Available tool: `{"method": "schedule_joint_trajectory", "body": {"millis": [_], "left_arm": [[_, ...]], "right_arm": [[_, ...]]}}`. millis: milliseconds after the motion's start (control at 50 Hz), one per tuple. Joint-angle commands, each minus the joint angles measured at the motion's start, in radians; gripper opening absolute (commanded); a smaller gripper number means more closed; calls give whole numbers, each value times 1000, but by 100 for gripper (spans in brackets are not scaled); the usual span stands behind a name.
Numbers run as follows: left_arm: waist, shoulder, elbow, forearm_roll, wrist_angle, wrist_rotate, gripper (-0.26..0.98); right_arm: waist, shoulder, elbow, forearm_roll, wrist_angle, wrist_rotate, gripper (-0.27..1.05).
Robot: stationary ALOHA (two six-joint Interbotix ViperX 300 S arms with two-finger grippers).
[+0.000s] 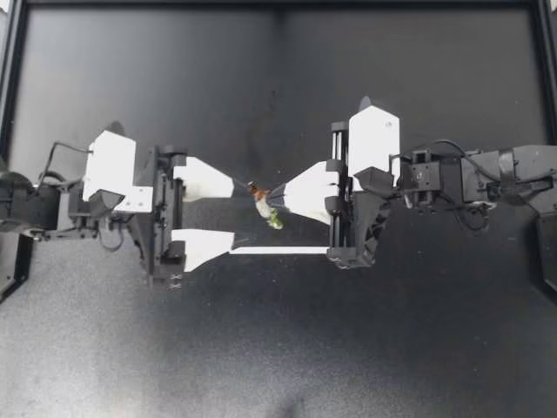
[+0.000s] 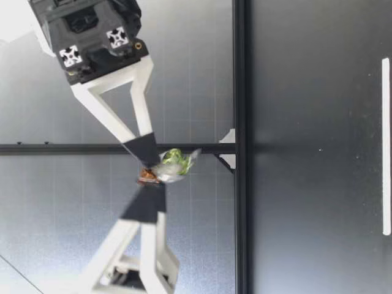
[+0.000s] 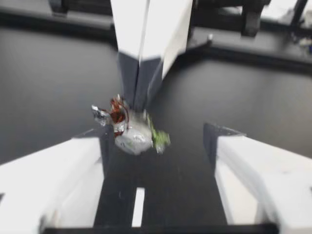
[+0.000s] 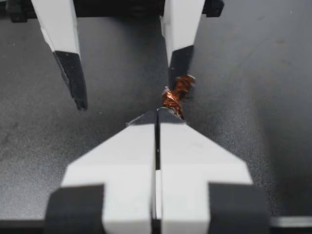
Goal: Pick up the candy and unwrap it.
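Clamped together, my right claw point(image 1: 272, 200) is pinching the candy point(image 1: 266, 209) by one twisted end of its wrapper and holding it up in the air, clear of the table point(image 1: 278, 348). Seen from my right wrist, the coppery twist point(image 4: 174, 97) is sticking out just past the closed tips. My left claw point(image 1: 238, 218) is standing wide apart and facing the right one head-on. One of its fingers point(image 4: 178, 61) is pressing against that twist, or sitting just beside it, I cannot tell which. The other finger is hanging well off to the side with nothing against it. From my left wrist, the candy's silvery-green body point(image 3: 134, 136) is sitting close to the inner face of one finger rather than in the middle of the gap.

I am judging this to be the moment just after the handover to my right claw, and several things are worrying me. With the candy so far off-centre, drawing the left claw back may push it sideways, and that could be dragging the thin twist out of my right claw's hold. The tips of both claws are crowding each other, so they may be knocking together. Pulling on foil alone may be tearing it, and the sweet would be dropping to the table
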Motion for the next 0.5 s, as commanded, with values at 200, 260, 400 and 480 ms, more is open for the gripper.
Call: {"method": "schedule_joint_trajectory", "body": {"millis": [200,260,400,480], "left_arm": [[41,34,-29,-52,-15,2,64],[52,40,-29,-57,-14,0,64],[61,55,-38,-57,-17,2,64],[61,61,-49,-55,-17,3,64]], "right_arm": [[28,-37,-20,3,-14,3,-16],[32,-37,-20,2,-15,3,-16],[38,-37,-18,2,-15,3,-16],[40,-37,-17,3,-15,3,-16]]}}
